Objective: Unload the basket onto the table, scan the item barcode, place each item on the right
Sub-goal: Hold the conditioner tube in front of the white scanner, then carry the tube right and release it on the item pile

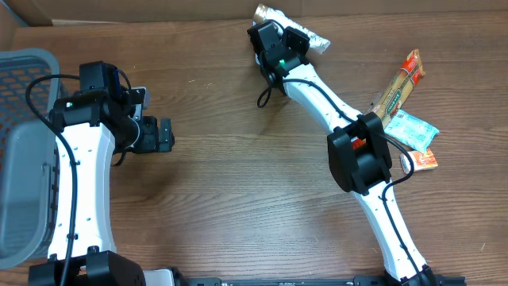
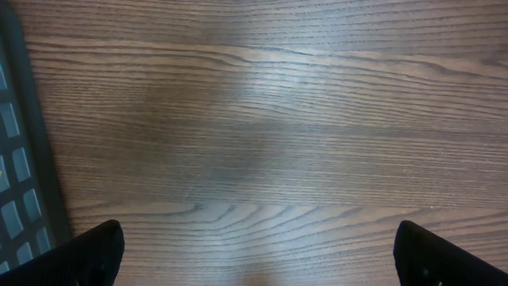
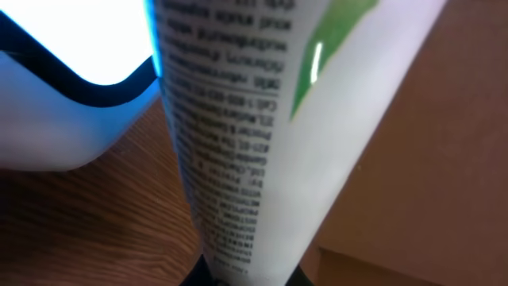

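Item: a white packet with small black print and a green patch; from overhead it showed as a pale crinkled wrapper sticking out either side of the right gripper.
Item position: at the far edge of the brown wood-grain table. In the right wrist view it rose steeply and filled the middle of the picture. Whether its free end touched the wood could not be told.
Barcode: none could be made out; only lines of blurred print faced the right wrist camera.
Right gripper: closed tight on the lower end of the packet, with the dark fingertips pinching it at the bottom of the wrist view.
Beside the packet: a bright white rounded shape with a black outline and a blue edge, close on the left in the wrist view; what it was could not be told.
Left gripper: jaws spread wide and holding nothing, over bare wood well apart from the packet.
Left side: a grey plastic basket at the table's left edge, just beside the left arm.
Other goods: a long orange-and-tan snack packet, a teal-and-white pouch and a small orange pack, lying near the right arm's elbow.
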Action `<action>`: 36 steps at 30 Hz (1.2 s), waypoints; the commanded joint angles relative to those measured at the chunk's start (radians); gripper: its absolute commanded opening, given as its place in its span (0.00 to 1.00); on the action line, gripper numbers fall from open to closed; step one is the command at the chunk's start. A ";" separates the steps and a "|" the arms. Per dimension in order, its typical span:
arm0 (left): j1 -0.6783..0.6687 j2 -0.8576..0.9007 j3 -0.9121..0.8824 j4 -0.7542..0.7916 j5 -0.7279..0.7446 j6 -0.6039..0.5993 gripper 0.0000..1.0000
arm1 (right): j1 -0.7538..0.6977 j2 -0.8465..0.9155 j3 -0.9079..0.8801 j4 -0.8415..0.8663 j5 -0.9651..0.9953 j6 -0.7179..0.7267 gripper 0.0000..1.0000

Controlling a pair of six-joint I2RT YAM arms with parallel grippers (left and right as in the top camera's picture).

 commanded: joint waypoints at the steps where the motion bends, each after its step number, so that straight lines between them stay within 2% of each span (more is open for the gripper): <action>1: -0.002 0.002 0.001 0.000 0.000 0.019 1.00 | 0.008 -0.118 0.033 -0.042 0.010 0.132 0.04; 5: -0.002 0.002 0.001 0.000 0.000 0.019 1.00 | 0.007 -0.233 0.033 -0.257 -0.172 0.294 0.04; 7: -0.002 0.002 0.001 0.000 0.000 0.019 1.00 | 0.007 -0.318 0.033 -0.389 -0.335 0.412 0.04; 16: -0.002 0.002 0.001 0.000 0.000 0.019 1.00 | -0.046 -0.633 0.033 -0.698 -0.997 0.825 0.04; 19: -0.002 0.002 0.001 0.000 0.000 0.019 1.00 | -0.090 -0.705 0.033 -0.800 -1.123 0.941 0.04; 22: -0.002 0.002 0.001 0.000 0.000 0.019 1.00 | -0.144 -0.738 0.033 -0.922 -1.125 1.047 0.04; 27: -0.002 0.002 0.001 0.000 0.000 0.019 0.99 | -0.261 -0.735 -0.003 -1.096 -1.093 1.052 0.04; 31: -0.002 0.002 0.001 0.000 0.000 0.019 1.00 | -0.338 -0.735 -0.120 -1.099 -1.014 1.095 0.04; 36: -0.002 0.002 0.001 0.000 0.000 0.019 1.00 | -0.396 -0.735 -0.360 -1.019 -0.845 1.202 0.04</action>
